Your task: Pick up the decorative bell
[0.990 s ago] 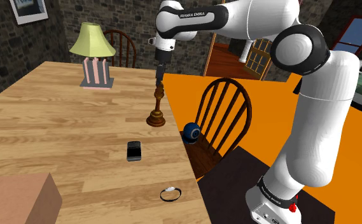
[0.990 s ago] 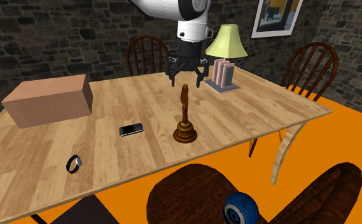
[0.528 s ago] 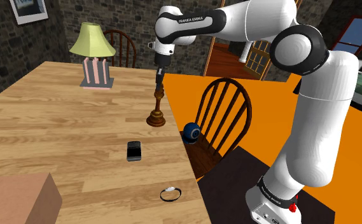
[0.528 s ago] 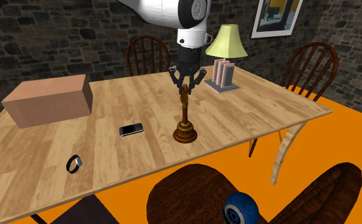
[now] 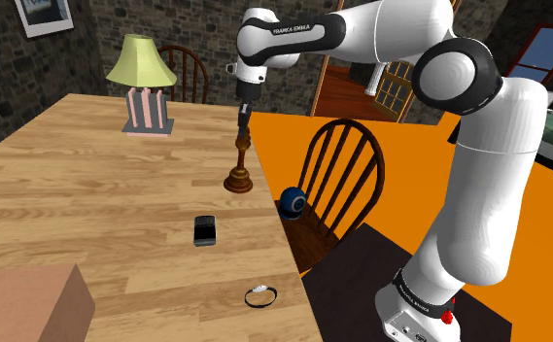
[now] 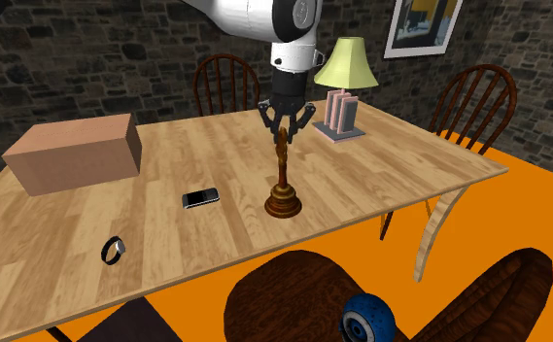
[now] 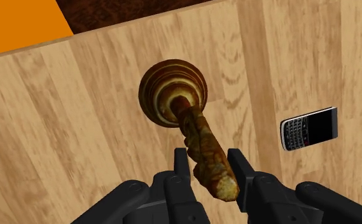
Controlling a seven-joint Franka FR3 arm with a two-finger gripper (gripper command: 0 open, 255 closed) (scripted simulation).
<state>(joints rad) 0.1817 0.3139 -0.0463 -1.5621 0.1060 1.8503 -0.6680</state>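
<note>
The decorative bell (image 5: 239, 173) is brown and rusty-looking, with a round flared base and a long thin handle. It stands upright on the wooden table (image 5: 80, 204), close to the edge that faces the orange floor. It also appears as the bell (image 6: 284, 194) in the second exterior view and the bell (image 7: 173, 95) under the hand. My black gripper (image 6: 284, 131) comes straight down from above and is shut on the top of the bell's handle. In the wrist view the gripper (image 7: 209, 167) has a finger pressed against each side of the handle's tip.
A black phone (image 5: 204, 230) and a dark bracelet (image 5: 259, 295) lie on the table nearer the stand. A green-shaded lamp (image 5: 143, 83) stands at the far end, a cardboard box (image 6: 73, 152) at a corner. Wooden chairs (image 5: 337, 180) ring the table; a blue ball (image 5: 293, 200) rests on one seat.
A second ago the fingers stood apart around the handle's top; they have closed onto it. Over the last half second nothing has visibly moved, and the bell still stands on the table.
</note>
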